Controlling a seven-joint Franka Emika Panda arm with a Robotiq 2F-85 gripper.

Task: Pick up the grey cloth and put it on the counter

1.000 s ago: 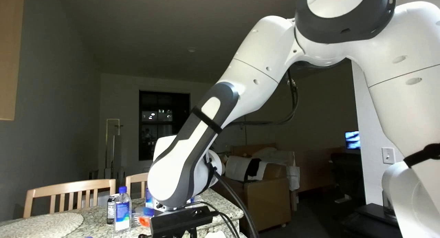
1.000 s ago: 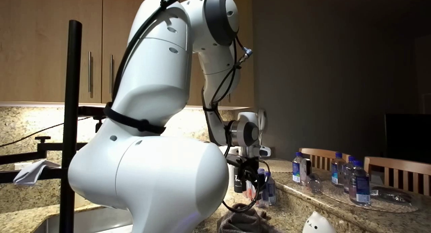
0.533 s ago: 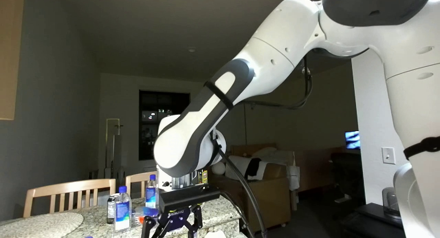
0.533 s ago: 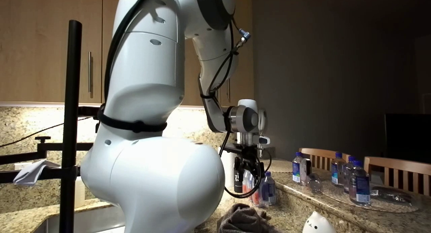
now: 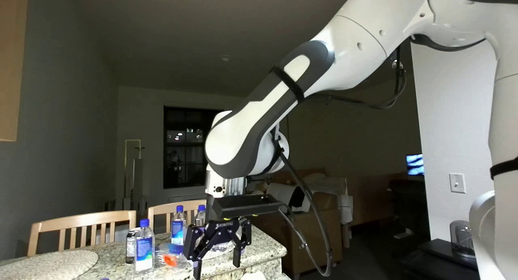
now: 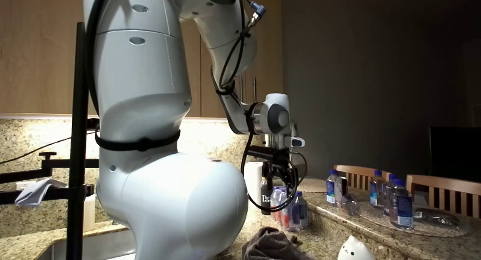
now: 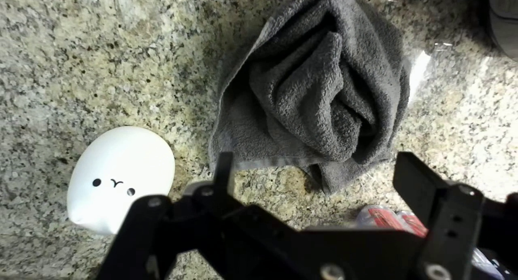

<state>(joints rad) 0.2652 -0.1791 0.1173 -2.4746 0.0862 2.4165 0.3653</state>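
As the crumpled grey terry cloth (image 7: 315, 94) lies on the speckled-stone tabletop (image 7: 141, 90), near the rounded white cat-faced figure (image 7: 123, 166), and the black two-fingered end effector (image 5: 217, 264) hangs spread and empty above, placing seems done, calling next only for retreat.

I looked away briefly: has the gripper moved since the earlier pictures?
Yes: in an exterior view, the gripper has moved up and rightward in the picture, judged against the window.
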